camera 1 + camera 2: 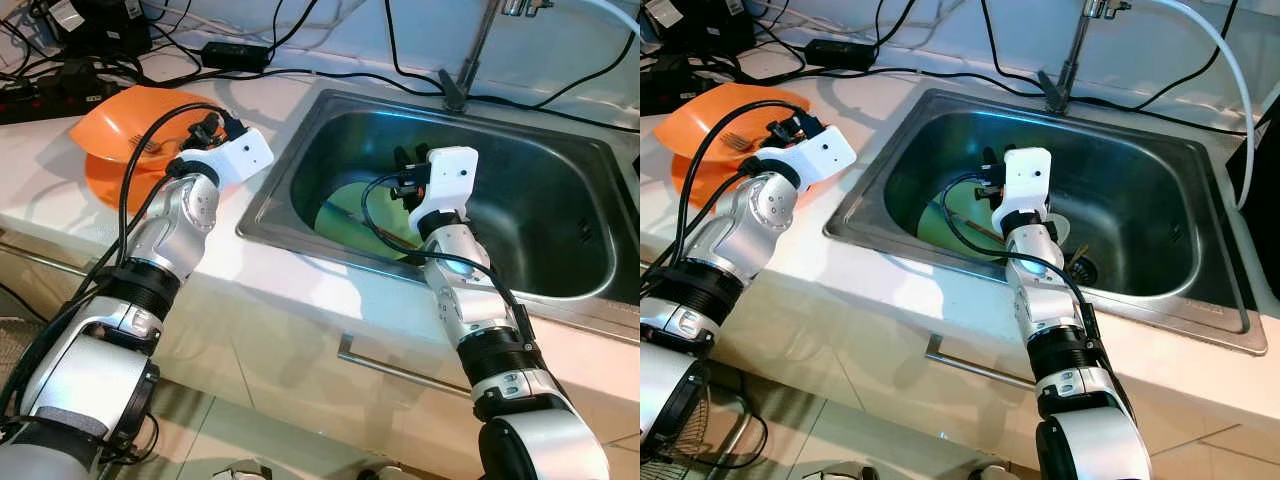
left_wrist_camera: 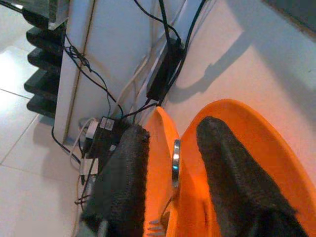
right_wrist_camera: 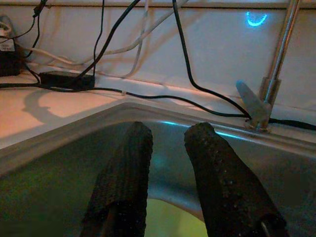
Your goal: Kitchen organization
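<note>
Two stacked orange plates [image 1: 120, 125] lie on the white counter left of the sink, with a metal fork [image 1: 735, 142] resting in the upper one. My left gripper [image 1: 215, 125] hovers at their right rim, open; in the left wrist view its fingers [image 2: 123, 168] straddle the fork's handle [image 2: 175, 160] without touching it. My right gripper [image 1: 990, 160] is held over the steel sink [image 1: 300, 140], open and empty, above a green plate [image 1: 345, 215] on the sink floor. A thin utensil [image 1: 975, 228] lies across that plate.
A faucet [image 1: 470, 55] stands behind the sink. Black cables and a power adapter [image 1: 235, 52] run along the back of the counter, with a power strip [image 1: 40, 95] at far left. The drain [image 1: 1085, 265] is right of my right arm. A drawer handle [image 1: 390, 365] sits below the counter edge.
</note>
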`<state>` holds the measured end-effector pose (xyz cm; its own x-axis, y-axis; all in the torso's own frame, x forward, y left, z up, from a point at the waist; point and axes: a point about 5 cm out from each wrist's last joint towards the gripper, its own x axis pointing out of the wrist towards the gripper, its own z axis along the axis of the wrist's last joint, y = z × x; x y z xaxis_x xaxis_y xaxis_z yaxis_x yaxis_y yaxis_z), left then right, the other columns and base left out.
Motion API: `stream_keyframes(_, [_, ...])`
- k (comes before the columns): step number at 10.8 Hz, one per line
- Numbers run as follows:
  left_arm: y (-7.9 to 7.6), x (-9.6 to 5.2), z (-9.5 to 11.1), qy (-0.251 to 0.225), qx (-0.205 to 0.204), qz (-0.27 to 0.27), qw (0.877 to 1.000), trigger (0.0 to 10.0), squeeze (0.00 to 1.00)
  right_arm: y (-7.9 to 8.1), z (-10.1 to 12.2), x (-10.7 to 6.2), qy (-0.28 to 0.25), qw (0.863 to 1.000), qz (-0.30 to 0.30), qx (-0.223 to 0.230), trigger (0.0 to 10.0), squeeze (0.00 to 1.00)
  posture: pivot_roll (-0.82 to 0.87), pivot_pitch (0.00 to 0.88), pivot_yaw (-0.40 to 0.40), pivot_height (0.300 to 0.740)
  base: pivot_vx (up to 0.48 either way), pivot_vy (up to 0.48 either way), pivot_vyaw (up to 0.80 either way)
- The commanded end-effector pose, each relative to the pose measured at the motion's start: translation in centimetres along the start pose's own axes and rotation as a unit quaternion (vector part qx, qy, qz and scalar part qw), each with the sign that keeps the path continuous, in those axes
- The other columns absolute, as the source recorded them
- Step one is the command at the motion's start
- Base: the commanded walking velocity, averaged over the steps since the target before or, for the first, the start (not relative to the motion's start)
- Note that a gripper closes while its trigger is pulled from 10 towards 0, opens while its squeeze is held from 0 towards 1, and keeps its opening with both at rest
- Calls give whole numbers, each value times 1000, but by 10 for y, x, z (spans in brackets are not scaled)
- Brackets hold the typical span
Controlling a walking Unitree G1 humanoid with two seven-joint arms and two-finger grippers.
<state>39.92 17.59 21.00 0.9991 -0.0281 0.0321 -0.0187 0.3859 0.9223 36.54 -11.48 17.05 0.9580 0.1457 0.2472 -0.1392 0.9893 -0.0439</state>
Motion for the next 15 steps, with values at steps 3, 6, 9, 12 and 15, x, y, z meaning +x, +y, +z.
stream_keyframes(3, [6, 3, 5, -7, 3, 10, 1000, 0, 0, -2, 2, 1, 2, 1000, -2, -2, 10000, 0, 79, 47, -35, 740, 0, 0, 0])
stream_keyframes(6, [6, 3, 4, -5, 3, 10, 1000, 0, 0, -2, 2, 2, 2, 1000, -2, -3, 10000, 0, 80, 47, -36, 740, 0, 0, 0])
stream_keyframes(9, [5, 3, 2, -3, 13, 10, 1000, 0, 0, -1, 1, 1, 4, 1000, -1, -2, 10000, 0, 80, 45, -36, 740, 0, 0, 0])
stream_keyframes(12, [29, 3, 16, -46, 63, 78, 994, 0, 0, -1, 1, 1, 3, 1000, -1, -1, 10000, 0, 84, 47, -37, 740, 0, 0, 0])
stream_keyframes(15, [52, -10, 59, -184, 45, 178, 966, 10000, 0, 0, 0, 1, 4, 1000, -2, -2, 10000, 0, 84, 45, -38, 740, 0, 0, 0])
